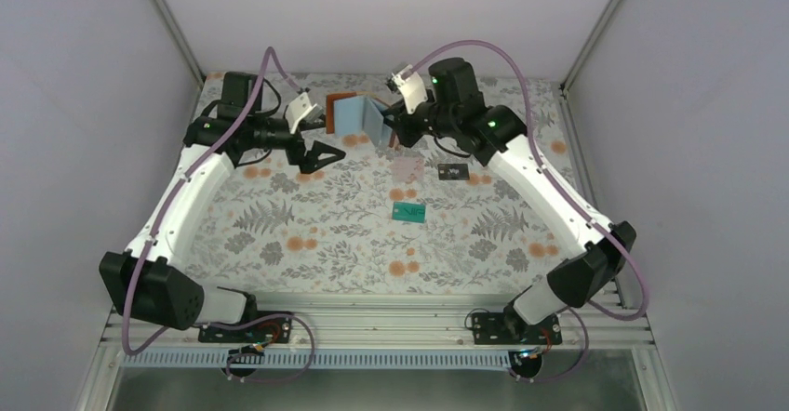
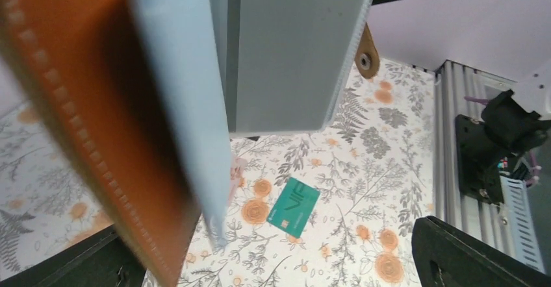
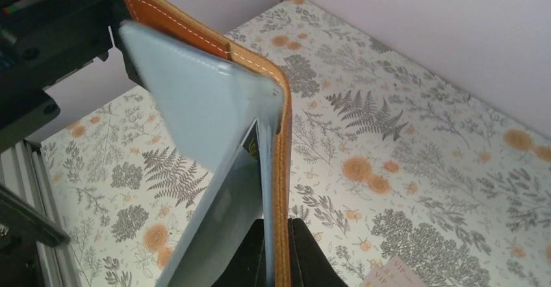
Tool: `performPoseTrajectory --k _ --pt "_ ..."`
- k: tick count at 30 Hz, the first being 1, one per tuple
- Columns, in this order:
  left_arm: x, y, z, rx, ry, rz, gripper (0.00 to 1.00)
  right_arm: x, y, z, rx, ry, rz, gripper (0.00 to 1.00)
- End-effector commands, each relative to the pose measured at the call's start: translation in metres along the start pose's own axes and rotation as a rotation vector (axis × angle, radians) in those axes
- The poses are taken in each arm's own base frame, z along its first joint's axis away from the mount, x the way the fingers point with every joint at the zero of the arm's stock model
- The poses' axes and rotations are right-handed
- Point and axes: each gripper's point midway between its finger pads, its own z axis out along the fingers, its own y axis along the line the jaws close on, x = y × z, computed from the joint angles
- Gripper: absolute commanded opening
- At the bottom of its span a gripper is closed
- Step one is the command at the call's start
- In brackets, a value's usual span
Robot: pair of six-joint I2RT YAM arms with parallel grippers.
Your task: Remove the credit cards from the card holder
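Observation:
The card holder hangs open in the air above the back of the table, rust-brown outside, pale blue-grey inside. My right gripper is shut on one leaf of the card holder and holds it upright. A dark sliver shows in its fold; I cannot tell what it is. My left gripper is open just left of and below the holder, and its brown flap hangs blurred close to the left wrist camera. Three credit cards lie flat on the table: pink, black, teal.
The table has a floral cover, grey walls on three sides and a metal rail at the near edge. The teal card lies on the table in front of the holder. A pink card corner lies below the right gripper.

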Motion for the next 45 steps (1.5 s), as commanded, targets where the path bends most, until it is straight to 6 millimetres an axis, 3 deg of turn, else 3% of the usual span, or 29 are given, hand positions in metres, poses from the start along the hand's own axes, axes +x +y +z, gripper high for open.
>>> performPoseTrajectory --k 1,6,7,11,20,23,28,33,39,40,43,45 --pt "0.000 0.015 0.012 -0.062 0.007 -0.003 1.00 -0.007 0.000 0.013 0.047 0.008 0.113 0.04" --pt "0.000 0.015 0.020 -0.079 0.018 0.014 1.00 -0.013 0.009 0.034 0.078 0.019 0.142 0.04" --pt "0.000 0.016 0.021 -0.083 0.019 0.009 1.00 -0.007 0.010 0.050 0.083 0.045 0.144 0.04" --pt "0.002 0.018 0.027 -0.087 0.029 -0.009 1.00 -0.014 0.024 0.071 0.073 0.052 0.129 0.04" --pt "0.014 0.057 0.028 -0.271 0.086 -0.071 0.98 -0.022 0.044 0.080 0.008 0.038 0.114 0.04" --pt "0.014 0.062 0.025 -0.306 0.093 -0.073 0.85 -0.022 0.043 0.074 0.015 0.031 0.108 0.04" --pt "0.014 0.060 0.017 -0.322 0.090 -0.069 0.56 -0.020 0.033 0.062 0.056 0.023 0.100 0.04" --pt "0.006 0.030 0.010 -0.182 0.042 -0.039 0.51 -0.015 0.017 0.045 0.035 0.012 0.100 0.04" --pt "0.004 0.015 0.011 -0.081 0.018 -0.035 0.25 -0.012 0.022 0.042 0.007 0.024 0.052 0.04" --pt "0.005 0.013 0.011 -0.070 0.017 -0.037 0.22 -0.021 0.026 0.030 -0.002 -0.004 0.040 0.04" --pt "0.003 0.011 0.012 -0.057 0.011 -0.035 0.03 -0.023 0.034 0.025 -0.042 -0.018 0.018 0.04" --pt "0.004 0.009 0.011 -0.043 0.009 -0.033 0.02 -0.021 0.033 0.022 -0.049 -0.023 0.010 0.04"
